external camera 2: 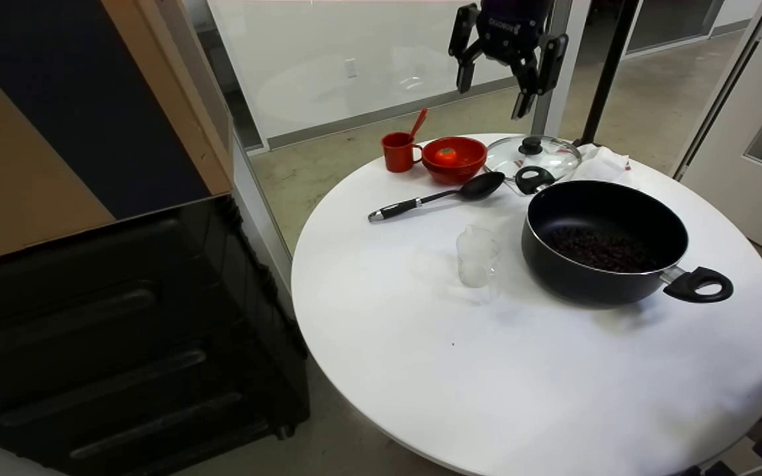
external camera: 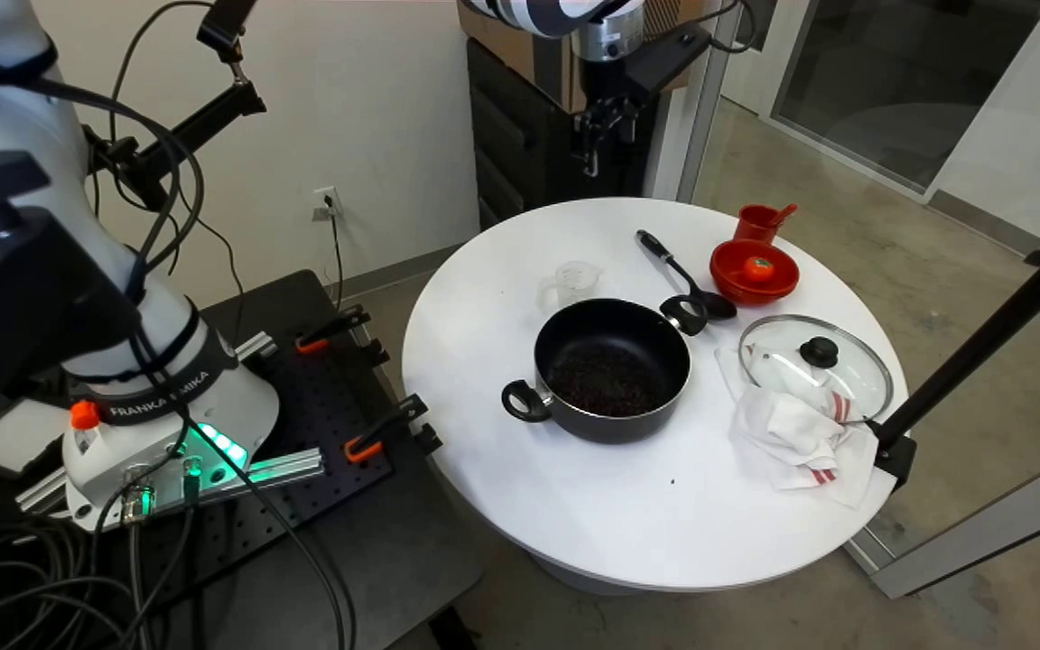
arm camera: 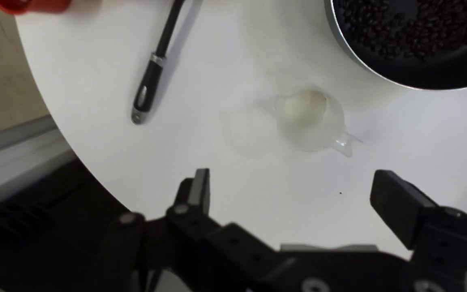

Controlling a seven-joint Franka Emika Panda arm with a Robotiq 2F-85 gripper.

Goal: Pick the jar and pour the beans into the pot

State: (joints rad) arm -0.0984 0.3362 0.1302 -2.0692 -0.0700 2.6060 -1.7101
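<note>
The small see-through jar (external camera: 577,282) stands on the table beside the pot. It also shows in an exterior view (external camera 2: 478,256) and in the wrist view (arm camera: 310,119), with its handle toward the lower right there. No beans show in it. The wide black pot (external camera: 615,429) stands on the table, also seen in an exterior view (external camera 2: 586,285) and partly in the wrist view (arm camera: 440,73). Dark beans (external camera 2: 602,251) lie on its bottom, clear in the wrist view (arm camera: 424,32). My gripper (arm camera: 292,174) is open and empty, high above the table, apart from the jar; both exterior views show it (external camera: 606,149) (external camera 2: 492,99).
A black spoon (external camera 2: 421,200), a red bowl (external camera 2: 454,173) with a tomato, and a red cup (external camera 2: 397,153) are on the round white table (external camera: 574,524). A glass lid (external camera: 868,388) rests by a white towel (external camera: 782,429). A black cabinet (external camera 2: 123,344) stands beside the table.
</note>
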